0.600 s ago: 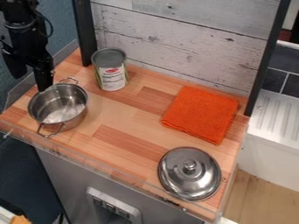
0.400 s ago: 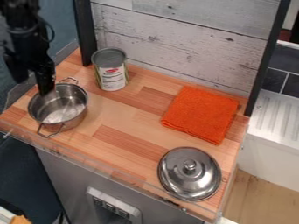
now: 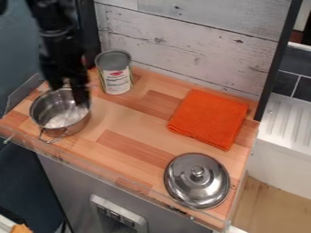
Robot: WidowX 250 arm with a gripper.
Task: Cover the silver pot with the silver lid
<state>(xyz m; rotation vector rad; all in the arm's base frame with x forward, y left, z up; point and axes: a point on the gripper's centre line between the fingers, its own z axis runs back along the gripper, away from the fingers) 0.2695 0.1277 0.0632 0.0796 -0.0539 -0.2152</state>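
The black gripper (image 3: 68, 92) hangs over the far side of the silver pot (image 3: 59, 119) at the left of the counter, its two fingers apart with nothing seen between them. The pot stands upright and uncovered, and the gripper hides part of its far rim and far handle. Well away from the gripper, near the counter's front right corner, the round silver lid (image 3: 195, 184) lies flat with its knob (image 3: 197, 171) facing up.
A tin can (image 3: 115, 78) stands upright just right of the gripper, by the back wall. A folded orange cloth (image 3: 209, 118) lies behind the lid on the wooden counter (image 3: 137, 125). Black posts rise at both back corners.
The gripper has moved to the right, from the pot's far left side to over its far rim. Pot, lid, can and cloth have stayed where they were.
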